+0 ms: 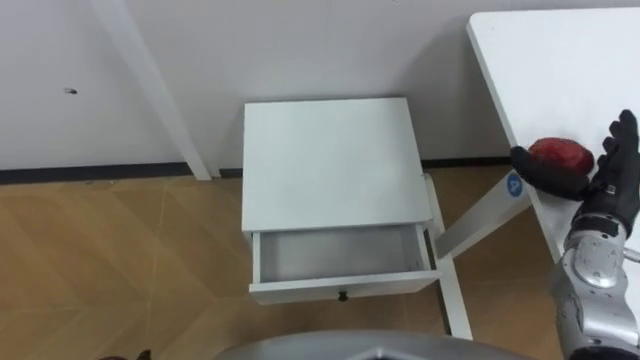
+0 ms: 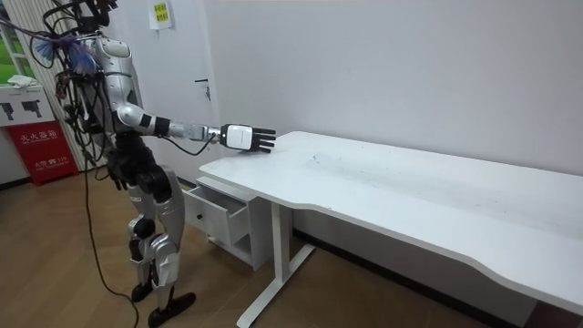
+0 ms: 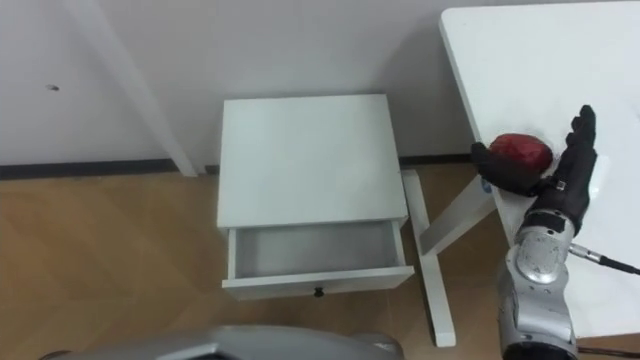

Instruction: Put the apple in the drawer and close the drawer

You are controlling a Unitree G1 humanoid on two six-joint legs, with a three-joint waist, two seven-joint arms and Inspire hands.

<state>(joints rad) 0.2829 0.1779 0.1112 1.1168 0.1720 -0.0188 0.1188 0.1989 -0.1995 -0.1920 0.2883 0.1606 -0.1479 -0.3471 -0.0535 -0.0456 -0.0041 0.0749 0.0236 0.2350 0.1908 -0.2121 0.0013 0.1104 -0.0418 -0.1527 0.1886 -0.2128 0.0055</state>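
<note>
Left eye view: right robot hand [image 1: 606, 186] outstretched, apparently touching apple [image 1: 562, 153].

No word or number can be made out anywhere. In the room view a small yellow-and-green notice [image 2: 160, 13] hangs high on the wall [image 2: 383, 64], its print too small to tell. At the room view's left edge a red board [image 2: 41, 153] bears white characters, and a white board [image 2: 20, 107] just above it carries dark pictograms; neither can be read. In the left eye view a round blue sticker [image 1: 514, 184] with a pale mark sits on the slanted leg [image 1: 475, 220] of the bench [image 1: 560, 60], also illegible.
</note>
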